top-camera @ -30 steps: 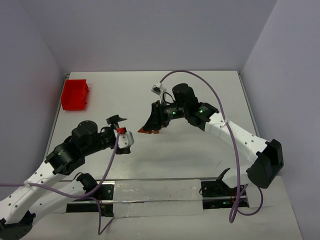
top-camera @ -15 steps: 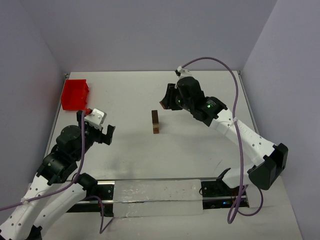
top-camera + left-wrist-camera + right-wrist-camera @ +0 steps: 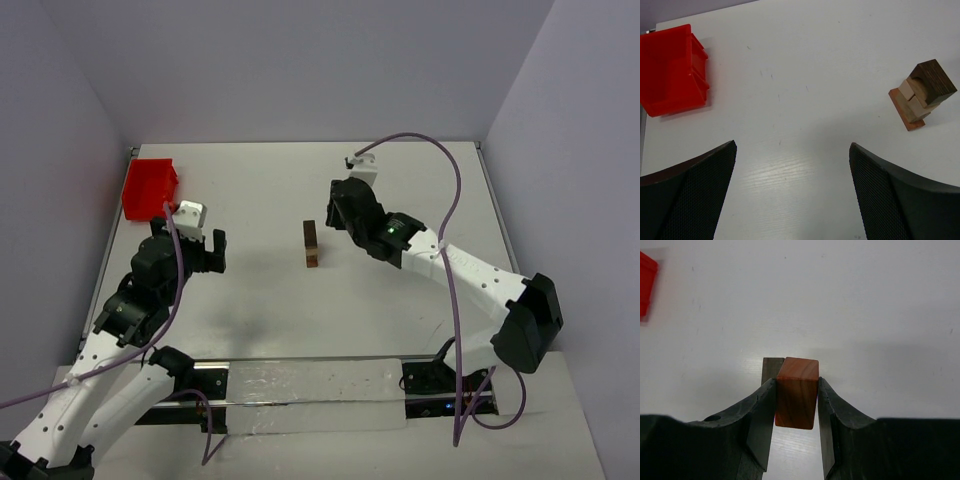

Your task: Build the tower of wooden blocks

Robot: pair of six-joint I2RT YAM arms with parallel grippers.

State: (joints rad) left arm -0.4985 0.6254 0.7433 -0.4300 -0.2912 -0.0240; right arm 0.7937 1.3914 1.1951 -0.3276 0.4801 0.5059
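The wood block tower point(image 3: 312, 245) stands mid-table as a short narrow stack with a dark block on top and a reddish slab at its base point(image 3: 921, 95). My right gripper point(image 3: 332, 214) hovers just right of it, shut on a reddish-brown wooden block point(image 3: 797, 392) that is upright between the fingers. Past the left finger a dark edge of the tower point(image 3: 772, 370) shows. On the table's left side, my left gripper point(image 3: 792, 145) is wide open above bare table with nothing between its fingers point(image 3: 218, 250).
A red plastic tray point(image 3: 150, 188) sits at the far left corner, close to the left gripper and seen from it as an open bin point(image 3: 671, 70). The white table point(image 3: 400, 300) ends at walls on three sides.
The right gripper has pulled away from the middle of the table, uncovering the tower, and now hangs beside it. The left arm has swung left towards the red tray.
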